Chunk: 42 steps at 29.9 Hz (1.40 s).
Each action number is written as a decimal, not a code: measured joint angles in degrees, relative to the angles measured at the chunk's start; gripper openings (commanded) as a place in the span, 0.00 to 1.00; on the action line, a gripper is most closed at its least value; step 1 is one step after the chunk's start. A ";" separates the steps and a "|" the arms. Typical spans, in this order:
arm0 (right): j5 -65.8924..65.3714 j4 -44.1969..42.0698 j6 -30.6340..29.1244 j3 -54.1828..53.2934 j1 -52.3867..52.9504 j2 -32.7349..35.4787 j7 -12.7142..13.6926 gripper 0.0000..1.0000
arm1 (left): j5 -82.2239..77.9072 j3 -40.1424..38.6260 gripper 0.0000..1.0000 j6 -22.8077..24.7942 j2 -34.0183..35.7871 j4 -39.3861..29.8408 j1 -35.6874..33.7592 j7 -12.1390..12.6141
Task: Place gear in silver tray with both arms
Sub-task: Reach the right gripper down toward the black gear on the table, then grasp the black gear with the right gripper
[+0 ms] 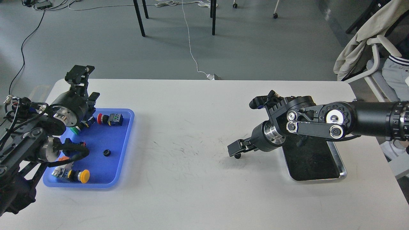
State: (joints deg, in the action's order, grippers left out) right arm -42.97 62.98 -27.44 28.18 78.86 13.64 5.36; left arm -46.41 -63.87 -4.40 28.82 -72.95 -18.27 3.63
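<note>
Right gripper (pixel 235 150) pinches a small black gear (pixel 237 156) just above the table (pixel 191 127), beside the silver tray (pixel 342 174) near its left edge. Left gripper (pixel 80 75): finger state unclear.

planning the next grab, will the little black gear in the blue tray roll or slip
The gear seems to lie flat in the blue tray, so a push should probably slide it, not roll it. It looks small and solid, likely light and stiff. Being small, it might slip from a pinch.
</note>
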 measured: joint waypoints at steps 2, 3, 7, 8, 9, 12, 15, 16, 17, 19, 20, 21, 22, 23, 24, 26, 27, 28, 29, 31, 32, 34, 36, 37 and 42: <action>0.06 -0.47 -0.28 1.02 0.16 -1.12 0.00 0.95 | 0.00 -0.02 0.98 0.00 0.02 0.02 -0.08 -0.70; 0.07 -0.62 -0.39 1.58 0.30 -1.56 0.00 0.94 | 0.00 -0.02 0.98 0.00 0.02 0.04 -0.08 -0.95; 0.08 -1.23 -0.56 3.41 0.74 -3.11 0.01 0.89 | 0.00 0.11 0.98 0.00 -0.09 0.05 -0.09 -1.30; 0.09 -1.57 -0.56 3.64 0.79 -3.63 0.00 0.88 | 0.00 0.12 0.98 0.00 -0.13 0.05 -0.09 -1.31; 0.08 -2.00 -0.56 3.82 0.82 -4.13 0.00 0.87 | 0.00 0.12 0.98 0.00 -0.15 0.05 -0.09 -1.33; 0.08 -3.33 -0.56 4.12 0.85 -5.88 0.03 0.82 | 0.00 0.12 0.98 -0.03 -0.23 0.05 -0.05 -1.34; 0.09 -4.87 -0.56 4.93 0.94 -7.94 0.09 0.77 | 0.00 0.10 0.98 -0.07 -0.24 0.05 -0.03 -1.34; 0.09 -5.38 -0.56 5.18 0.94 -8.56 0.10 0.75 | 0.00 0.09 0.98 -0.07 -0.23 0.04 -0.03 -1.34; 0.08 -5.82 -0.56 5.35 0.94 -9.05 0.10 0.73 | 0.00 0.09 0.98 -0.07 -0.15 0.03 -0.06 -1.34; 0.08 -6.50 -0.56 5.51 0.94 -9.86 0.10 0.67 | 0.00 0.03 0.98 -0.06 -0.04 0.03 -0.24 -1.34; 0.08 -6.68 -0.56 5.54 0.94 -10.13 0.09 0.62 | 0.00 0.00 0.98 -0.04 0.02 0.03 -0.31 -1.35; 0.08 -6.80 -0.56 5.55 0.96 -10.27 0.09 0.58 | 0.00 -0.01 0.98 -0.04 0.06 0.03 -0.33 -1.35; 0.08 -6.89 -0.57 5.58 1.08 -10.36 0.09 0.52 | 0.00 -0.02 0.98 -0.04 0.06 0.02 -0.34 -1.35; 0.08 -6.93 -0.57 5.63 1.30 -10.41 0.07 0.46 | 0.00 -0.02 0.98 -0.04 0.07 0.02 -0.34 -1.35; 0.09 -6.94 -0.58 5.66 1.67 -10.43 0.02 0.42 | 0.00 -0.02 0.98 -0.04 0.07 0.02 -0.35 -1.35; 0.09 -6.95 -0.57 5.80 2.46 -10.43 0.00 0.40 | 0.00 -0.02 0.98 -0.04 0.10 0.02 -0.36 -1.35; 0.09 -6.92 -0.57 6.04 2.93 -10.43 -0.02 0.35 | 0.00 -0.02 0.98 -0.04 0.10 0.02 -0.36 -1.35; 0.08 -6.89 -0.57 6.32 3.33 -10.42 -0.03 0.29 | 0.00 -0.02 0.98 -0.04 0.10 0.02 -0.38 -1.35; 0.09 -6.85 -0.57 6.53 3.69 -10.39 -0.10 0.26 | 0.00 -0.02 0.98 -0.05 0.11 0.02 -0.43 -1.36; 0.08 -6.79 -0.57 6.73 4.17 -10.23 -0.28 0.25 | 0.00 -0.04 0.98 -0.05 0.17 0.02 -0.46 -1.38; 0.09 -6.76 -0.57 6.77 4.26 -10.18 -0.39 0.25 | 0.00 -0.05 0.98 -0.05 0.17 0.02 -0.46 -1.39; 0.13 -6.73 -0.57 6.80 4.30 -10.15 -0.49 0.26 | 0.00 -0.06 0.98 -0.07 0.22 0.01 -0.46 -1.39; 0.17 -6.72 -0.57 6.80 4.30 -10.12 -0.53 0.27 | 0.00 -0.10 0.98 -0.09 0.34 0.01 -0.46 -1.39; 0.21 -6.69 -0.57 6.80 4.30 -10.08 -0.57 0.30 | 0.00 -0.10 0.98 -0.09 0.37 0.01 -0.46 -1.39; 0.26 -6.37 -0.57 6.59 4.31 -9.77 -0.62 0.80 | 0.00 -0.23 0.98 -0.09 0.43 0.00 -0.46 -1.39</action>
State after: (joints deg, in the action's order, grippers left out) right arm -42.71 56.62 -28.00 34.78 83.17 3.86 4.75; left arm -46.41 -64.11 -4.49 29.25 -72.95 -18.73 2.24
